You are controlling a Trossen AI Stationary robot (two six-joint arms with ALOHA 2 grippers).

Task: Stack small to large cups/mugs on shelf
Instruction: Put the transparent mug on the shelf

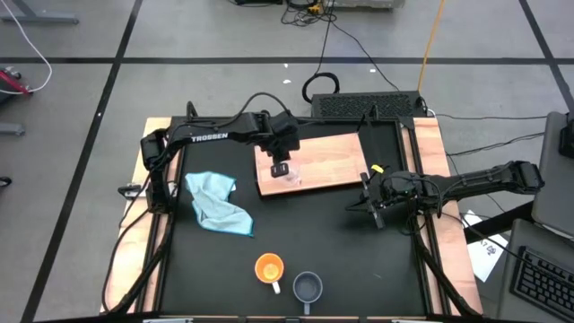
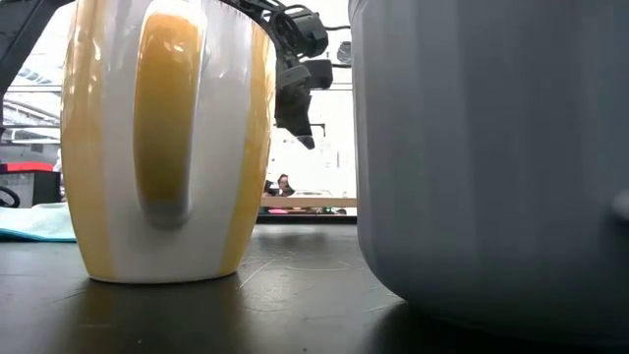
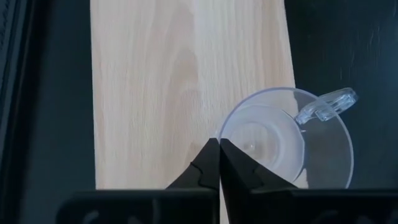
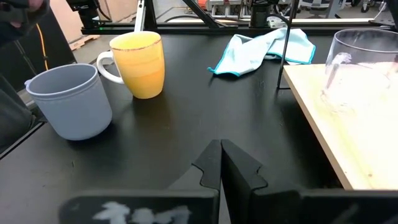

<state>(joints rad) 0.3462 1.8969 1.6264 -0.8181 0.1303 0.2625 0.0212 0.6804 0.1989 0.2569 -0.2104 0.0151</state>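
Glass cup [image 1: 287, 175]: high view, on the shelf [image 1: 332, 160] under your left gripper [image 1: 281, 168]. Left wrist view: fingers clenched, empty, by its rim; descending could topple it. Right wrist view: right gripper [image 4: 221, 163] clenched, empty; orange mug [image 4: 138, 64], grey-blue mug [image 4: 67, 101] unstacked.

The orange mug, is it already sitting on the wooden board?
No, the orange mug stands on the black table, beside the grey-blue mug, away from the board.

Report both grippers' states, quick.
Left gripper: shut, empty, above the board beside the glass cup.
Right gripper: shut, empty, low over the table.
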